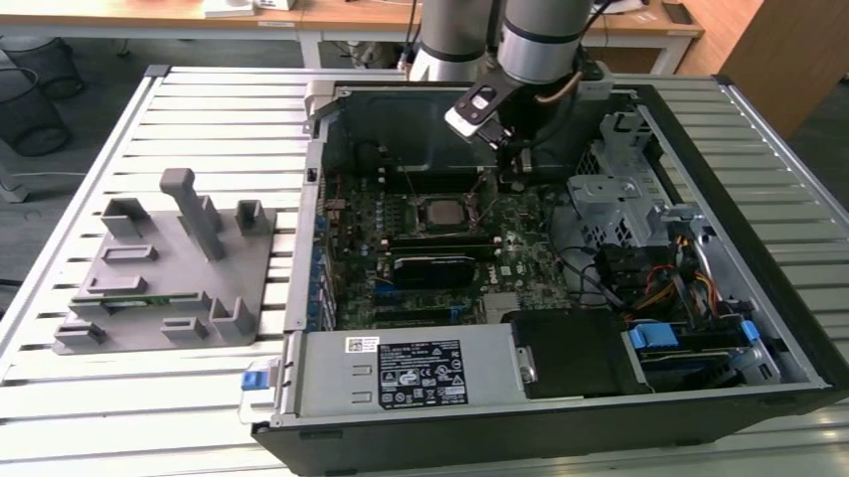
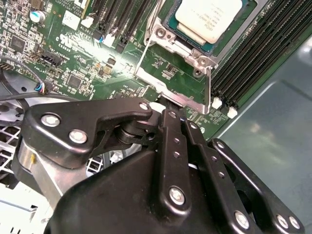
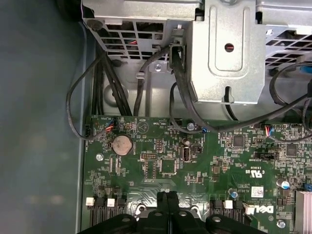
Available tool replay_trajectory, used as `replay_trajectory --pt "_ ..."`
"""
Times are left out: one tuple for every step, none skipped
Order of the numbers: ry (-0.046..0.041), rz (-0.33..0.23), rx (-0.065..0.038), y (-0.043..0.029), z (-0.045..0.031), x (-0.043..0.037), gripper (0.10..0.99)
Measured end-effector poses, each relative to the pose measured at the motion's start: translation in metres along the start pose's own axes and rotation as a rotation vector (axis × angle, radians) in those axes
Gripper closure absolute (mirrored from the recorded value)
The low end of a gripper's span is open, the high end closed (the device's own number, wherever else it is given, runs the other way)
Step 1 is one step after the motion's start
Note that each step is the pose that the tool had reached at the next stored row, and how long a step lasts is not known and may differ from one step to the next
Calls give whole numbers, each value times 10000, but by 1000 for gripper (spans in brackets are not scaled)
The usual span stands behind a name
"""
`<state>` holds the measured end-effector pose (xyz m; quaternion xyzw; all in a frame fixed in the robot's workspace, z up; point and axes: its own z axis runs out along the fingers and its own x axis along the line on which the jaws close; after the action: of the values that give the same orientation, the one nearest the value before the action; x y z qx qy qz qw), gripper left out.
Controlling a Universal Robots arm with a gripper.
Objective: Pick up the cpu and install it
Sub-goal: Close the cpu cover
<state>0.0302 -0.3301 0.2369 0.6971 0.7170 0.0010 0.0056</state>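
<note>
The cpu (image 1: 442,211) is a small square chip with a silver top, lying flat in its socket in the middle of the motherboard inside the open computer case. In the second wrist view the cpu (image 2: 209,17) shows a pale metal top and a teal rim, with the hinged metal socket frame (image 2: 173,63) swung open beside it. My gripper (image 1: 510,175) hangs over the board on the exterior view's right of the socket. Its black fingers are pressed together with nothing between them, and in the second wrist view the gripper (image 2: 165,108) sits just off the frame's outer edge. In the first wrist view the gripper (image 3: 168,199) shows over the board.
A grey fixture stand (image 1: 173,268) sits on the slatted table at the exterior view's left. Inside the case are a power supply (image 1: 398,368), a metal drive cage (image 1: 617,199), a black module (image 1: 431,268), loose black cables (image 3: 105,83), a coin cell (image 3: 121,144) and memory slots (image 2: 258,53).
</note>
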Motion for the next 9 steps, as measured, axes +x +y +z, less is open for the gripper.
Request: replay_trajectory --pt "0 -1 0 -3 1 0 980" --pt "1 0 0 -5 4 0 980" --pt "1 -1 -1 -7 5 0 980" --pt "0 -1 0 -8 6 0 980" --pt "0 -1 0 -10 8 0 980" --pt "0 0 0 -12 10 0 980" --pt "1 -1 0 -13 12 1 980" --pt "1 -1 0 -14 13 1 980" --pt "1 -1 0 -15 15 1 980"
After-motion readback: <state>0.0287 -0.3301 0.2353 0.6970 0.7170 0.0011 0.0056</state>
